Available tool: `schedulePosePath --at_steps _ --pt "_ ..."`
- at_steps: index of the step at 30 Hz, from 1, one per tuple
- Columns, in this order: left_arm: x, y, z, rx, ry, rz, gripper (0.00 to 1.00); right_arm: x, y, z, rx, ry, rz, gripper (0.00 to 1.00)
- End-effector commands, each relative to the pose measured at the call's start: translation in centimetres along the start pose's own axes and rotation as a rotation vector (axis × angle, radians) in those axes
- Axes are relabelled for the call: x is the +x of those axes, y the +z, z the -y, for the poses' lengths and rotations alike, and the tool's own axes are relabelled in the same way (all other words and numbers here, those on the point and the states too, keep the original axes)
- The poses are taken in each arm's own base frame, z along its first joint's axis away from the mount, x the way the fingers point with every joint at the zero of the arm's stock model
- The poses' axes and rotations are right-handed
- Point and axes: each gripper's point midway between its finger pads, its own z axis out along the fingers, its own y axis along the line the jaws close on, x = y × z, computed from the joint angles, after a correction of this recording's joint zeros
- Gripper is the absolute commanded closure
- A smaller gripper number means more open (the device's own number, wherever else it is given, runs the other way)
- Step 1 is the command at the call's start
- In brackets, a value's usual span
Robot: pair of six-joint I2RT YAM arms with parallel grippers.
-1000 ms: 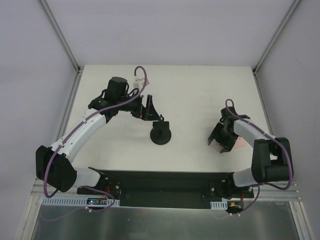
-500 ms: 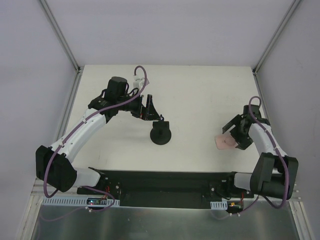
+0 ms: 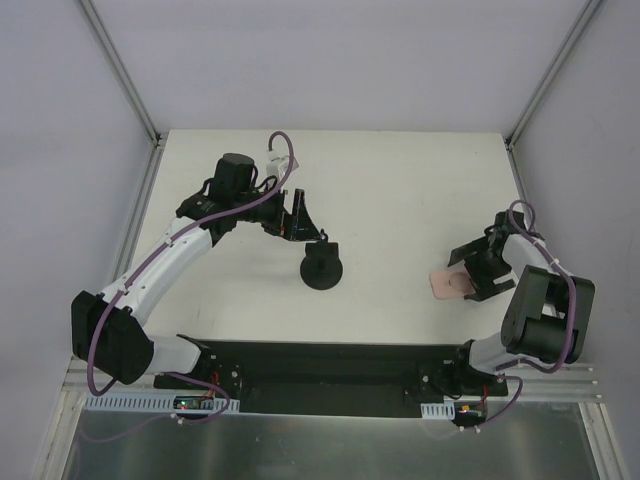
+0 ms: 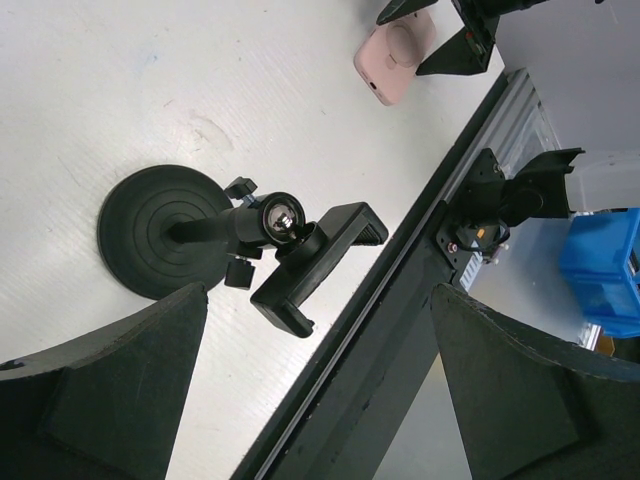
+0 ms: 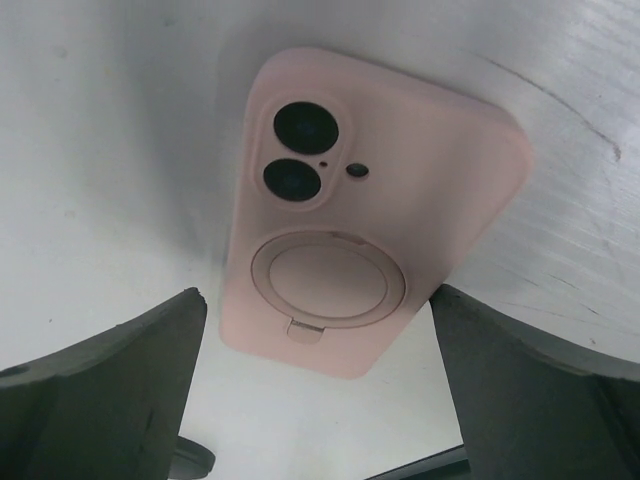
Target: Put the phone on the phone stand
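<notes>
Right jaws spread wide, empty; the phone [image 5: 370,210] lies pink back up on the white desk [image 3: 400,180] just ahead of them. Left jaws also gape, the phone stand [image 4: 225,228] standing just beyond. Pale walls [image 3: 330,60] surround.

White-black arms [image 3: 165,260], purple cables [image 3: 291,160]

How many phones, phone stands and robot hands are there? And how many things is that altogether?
phone: 1 (pink back up, flat on the table)
phone stand: 1 (black)
robot hands: 2, the left hand and the right hand
Total: 4
</notes>
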Motion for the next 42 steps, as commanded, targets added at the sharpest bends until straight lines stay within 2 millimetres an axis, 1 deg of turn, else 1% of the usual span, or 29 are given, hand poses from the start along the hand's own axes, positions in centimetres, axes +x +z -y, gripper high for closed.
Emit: schedulePosePath --at_steps 1,6,8,9,11,13,14,16,18,19,22,24,25,26,27,28,29,30,31,33,34,35,36,37,38,39,40,41,42 --pt "-1.2 -0.8 1.4 0.014 0.056 0.037 0.08 -0.6 1.0 -0.6 0.056 0.088 -0.031 0.04" --pt "-1.0 -0.4 1.7 0.049 0.032 0.013 0.09 -0.8 1.8 -0.5 0.150 0.118 -0.067 0.04" --pt "-1.0 -0.6 1.9 0.056 0.035 0.014 0.09 -0.8 2.4 0.3 0.201 0.119 -0.068 0.02" --pt "-1.1 -0.6 1.8 0.048 0.038 0.020 0.09 -0.8 2.6 0.8 0.228 0.126 -0.061 0.04" --pt "-1.2 -0.7 1.6 0.027 0.047 0.031 0.09 -0.3 2.8 1.7 0.269 0.129 -0.070 0.15" --pt "-1.2 -0.7 1.6 0.028 0.047 0.030 0.09 0.4 3.0 2.7 0.295 0.135 -0.075 0.22" --pt "-1.1 -0.7 1.6 0.031 0.046 0.029 0.09 0.5 3.2 2.6 0.283 0.132 -0.066 0.40" --pt "-1.2 -0.7 1.6 0.030 0.046 0.030 0.09 1.1 3.4 2.7 0.260 0.120 -0.068 0.54" --pt "-1.1 -0.7 1.2 0.013 0.048 0.032 0.09 1.4 3.5 1.6 0.214 0.086 -0.061 0.92" --pt "-1.1 -0.7 1.1 0.007 0.050 0.034 0.09 1.4 3.2 1.1 0.196 0.052 -0.050 0.99" --pt "-1.0 -0.5 1.0 0.014 0.040 0.025 0.09 1.3 1.2 -1.0 0.163 -0.106 0.054 0.99" --pt "-1.0 -0.5 1.5 0.035 0.034 0.020 0.09 1.1 -0.7 -2.1 0.143 -0.259 0.179 0.99" --pt "-1.0 -0.6 1.9 0.048 0.038 0.018 0.09 1.0 -1.2 -3.7 0.066 -0.312 0.223 0.99" --pt "-1.0 -0.6 1.8 0.046 0.040 0.020 0.09 2.1 -1.2 -3.9 0.023 -0.440 0.224 0.99" --pt "-1.2 -0.8 2.0 0.047 0.047 0.027 0.09 2.4 -2.5 -4.9 -0.071 -0.479 0.260 0.99" --pt "-1.2 -0.9 2.1 0.048 0.052 0.031 0.09 3.1 -3.4 -7.2 -0.216 -0.528 0.264 0.99" --pt "-1.2 -1.0 2.3 0.056 0.058 0.031 0.09 3.7 -4.2 -7.9 -0.290 -0.609 0.276 0.99" --pt "-1.4 -1.2 2.7 0.069 0.067 0.040 0.09 4.3 -5.8 -8.6 -0.390 -0.663 0.306 0.99" --pt "-1.2 -1.2 3.2 0.098 0.070 0.032 0.09 6.1 -7.4 -10.5 -0.535 -0.745 0.288 0.99" --pt "-1.2 -1.5 4.1 0.142 0.086 0.037 0.09 7.8 -10.5 -11.5 -0.686 -0.880 0.302 0.99" --pt "-1.2 -1.5 4.6 0.167 0.107 0.045 0.09 9.9 -12.2 -12.1 -0.812 -0.946 0.254 0.99" --pt "-0.9 -1.8 5.9 0.229 0.131 0.034 0.09 11.0 -13.4 -12.4 -0.889 -0.988 0.241 0.99" --pt "-0.8 -2.1 6.9 0.265 0.158 0.039 0.10 12.2 -15.6 -12.4 -0.992 -1.037 0.248 0.99" --pt "-1.0 -2.3 7.8 0.310 0.202 0.057 0.10 14.8 -18.0 -12.4 -1.141 -1.109 0.181 0.99" --pt "-0.5 -2.4 8.7 0.354 0.209 0.049 0.09 16.2 -19.7 -12.2 -1.228 -1.145 0.151 0.99" --pt "0.2 -3.2 10.6 0.444 0.244 0.035 0.10 17.4 -22.3 -11.7 -1.329 -1.182 0.156 0.99" --pt "0.7 -3.3 11.2 0.486 0.249 0.027 0.09 19.5 -24.8 -10.9 -1.446 -1.233 0.108 0.99" --pt "0.2 -3.7 12.5 0.544 0.281 0.051 0.09 20.4 -26.1 -10.2 -1.499 -1.254 0.095 0.99" --pt "0.9 -4.2 13.8 0.604 0.300 0.032 0.08 21.2 -28.6 -9.4 -1.593 -1.281 0.128 0.99"
